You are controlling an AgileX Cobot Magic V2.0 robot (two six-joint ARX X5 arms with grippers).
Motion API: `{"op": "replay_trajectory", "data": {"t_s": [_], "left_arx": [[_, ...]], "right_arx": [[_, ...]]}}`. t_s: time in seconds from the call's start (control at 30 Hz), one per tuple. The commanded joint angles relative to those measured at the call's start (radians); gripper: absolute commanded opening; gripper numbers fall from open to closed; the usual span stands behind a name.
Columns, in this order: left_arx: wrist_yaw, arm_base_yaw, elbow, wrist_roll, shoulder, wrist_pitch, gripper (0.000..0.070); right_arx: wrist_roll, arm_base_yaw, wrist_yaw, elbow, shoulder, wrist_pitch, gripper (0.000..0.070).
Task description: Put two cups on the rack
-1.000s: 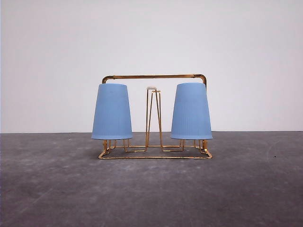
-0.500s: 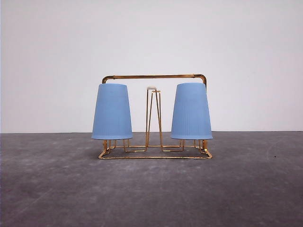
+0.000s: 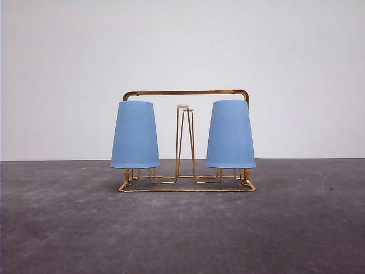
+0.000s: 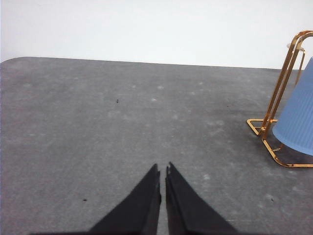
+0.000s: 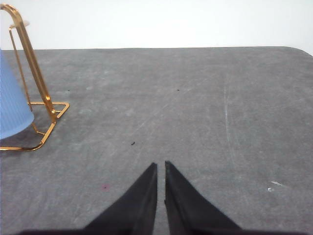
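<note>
On the left, the left tool [image 4: 163,170] hangs over bare grey table [image 4: 98,127], its two black fingers brought together with only a hairline slit between them and nothing held. In its wrist view the near end of the rack [image 4: 279,93] stands well apart from the fingertips, with part of a blue cup [image 4: 298,122] beside the gold upright.

In the front view the rack [image 3: 185,92] stands on the table [image 3: 182,228] at the middle, before a plain white wall [image 3: 182,45]. The left cup [image 3: 134,135] sits upside down over the rack's left end, mouth downward and just above the wire base, its closed bottom a little below the arched handle bar. Between the cups rises a bare pair of narrow prongs [image 3: 184,140] with a white tip at the top. The right cup [image 3: 230,134] sits the same way over the right end, inverted and upright, its rim just above the base.

On the right, the right tool [image 5: 161,166] hovers over open table, fingers likewise pressed together and empty. The rack's other end and a strip of the right cup stand well apart from it.
</note>
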Motion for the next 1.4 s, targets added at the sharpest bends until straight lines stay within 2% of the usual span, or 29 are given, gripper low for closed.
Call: {"op": "replay_trajectory", "data": {"t_s": [0.0, 1.37], "left_arx": [[-0.001, 0.001, -0.014, 0.007, -0.002, 0.012, 0.0], [-0.001, 0.001, -0.014, 0.007, -0.002, 0.012, 0.0]], "right_arx": [[0.002, 0.002, 0.001, -0.003, 0.0, 0.011, 0.0025], [0.002, 0.002, 0.001, -0.003, 0.0, 0.011, 0.0025]]}}
